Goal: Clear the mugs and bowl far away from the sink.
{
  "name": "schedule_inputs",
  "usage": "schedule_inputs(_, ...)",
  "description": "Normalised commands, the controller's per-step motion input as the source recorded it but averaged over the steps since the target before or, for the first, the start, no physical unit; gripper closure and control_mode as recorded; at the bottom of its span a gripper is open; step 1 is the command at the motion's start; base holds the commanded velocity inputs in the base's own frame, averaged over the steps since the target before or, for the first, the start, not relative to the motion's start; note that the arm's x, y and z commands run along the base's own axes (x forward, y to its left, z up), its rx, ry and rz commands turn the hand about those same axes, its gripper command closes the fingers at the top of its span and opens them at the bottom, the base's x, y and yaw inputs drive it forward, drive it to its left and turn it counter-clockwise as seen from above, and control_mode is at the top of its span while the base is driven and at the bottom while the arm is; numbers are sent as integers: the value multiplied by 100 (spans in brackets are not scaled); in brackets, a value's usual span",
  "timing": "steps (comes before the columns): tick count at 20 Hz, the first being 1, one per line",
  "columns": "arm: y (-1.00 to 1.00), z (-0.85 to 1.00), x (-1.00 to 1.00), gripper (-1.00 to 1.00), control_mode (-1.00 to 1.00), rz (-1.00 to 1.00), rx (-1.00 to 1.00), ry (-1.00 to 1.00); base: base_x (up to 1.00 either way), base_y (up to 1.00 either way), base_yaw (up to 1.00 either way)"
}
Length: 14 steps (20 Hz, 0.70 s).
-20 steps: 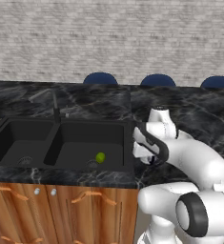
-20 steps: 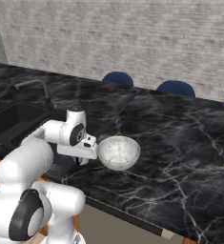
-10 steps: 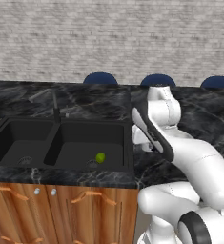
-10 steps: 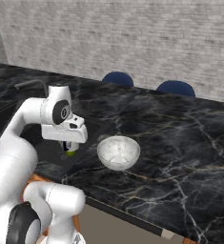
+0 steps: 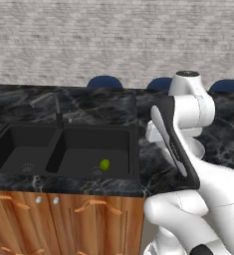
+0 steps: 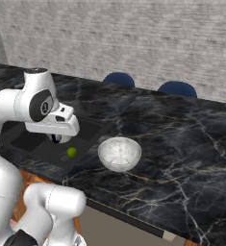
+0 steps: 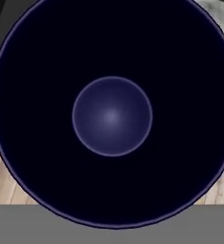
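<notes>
The hand view looks straight down into a dark blue mug (image 7: 111, 116), whose round rim reaches nearly every edge and whose bottom is paler. In the right base view my gripper (image 6: 57, 133) hangs under the white hand, raised above the counter edge by the sink (image 6: 35, 139). It is shut on that mug (image 6: 55, 140), which shows as a small dark shape beneath it. The white speckled bowl (image 6: 119, 153) stands upright on the black marble counter, to the right of the hand and apart from it.
A small green ball (image 5: 104, 164) lies in the right basin of the black sink (image 5: 63, 149), with the thin faucet (image 5: 57, 107) behind the basins. Blue chair backs (image 6: 119, 78) line the counter's far side. Wooden cabinet fronts (image 5: 63, 219) are below.
The arm has risen and straightened, lifting the hand with the dark mug up from counter height beside the bowl. The bowl and the green ball have not moved.
</notes>
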Motion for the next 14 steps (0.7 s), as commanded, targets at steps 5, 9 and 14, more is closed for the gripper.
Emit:
schedule_inputs(5,0,23,-32,100,-100,4,0,-37,0,0,0)
schedule_inputs(9,0,69,-24,100,-100,0,1,-3,0,0,0)
schedule_inputs(14,0,59,-32,100,100,0,0,-2,-10,4,1)
